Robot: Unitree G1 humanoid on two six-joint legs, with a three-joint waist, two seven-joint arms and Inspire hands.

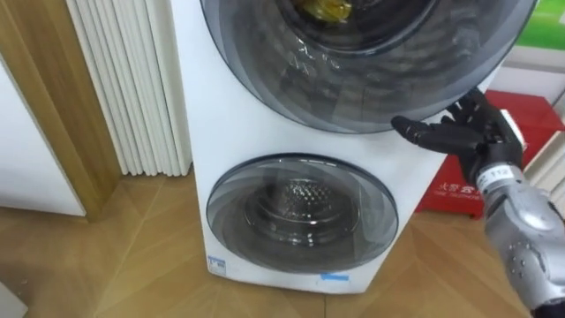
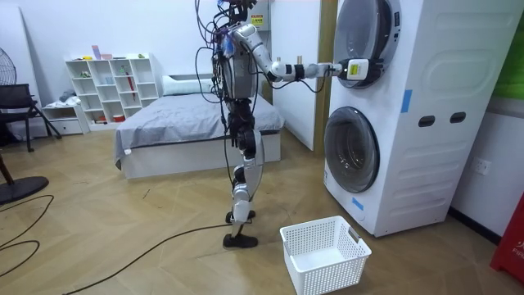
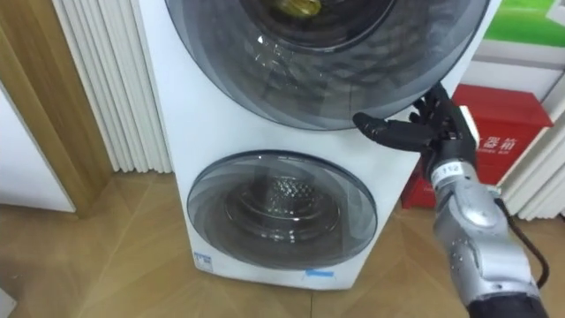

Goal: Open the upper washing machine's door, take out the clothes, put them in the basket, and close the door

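right hand (image 1: 472,132) at the right of the frame, open: fingers nearly straight and spread. one points left along the lower right rim of the upper door (image 1: 371,79) and touches it, while the others reach up beside that rim. nothing is held in it.

the clothes (image 1: 325,9) show as a yellow bundle at the top edge of the frame, behind the upper door's dark glass, inside the drum of the washing machine (image 1: 221,115). whether that door is latched or ajar cannot be told. the lower door (image 1: 302,212), in the lower middle, shows a bare metal drum behind its glass.

a red box (image 1: 530,110) stands just right of the hand and wrist, close to the machine's right side. a white pleated curtain (image 1: 128,79) hangs just left of the machine. wood floor (image 1: 132,247) lies open in the lower left.

in the room view the robot stands upright facing the machine, arm stretched out level to the upper door. a white basket (image 2: 323,254) sits on the floor at lower middle, near the machine's foot.
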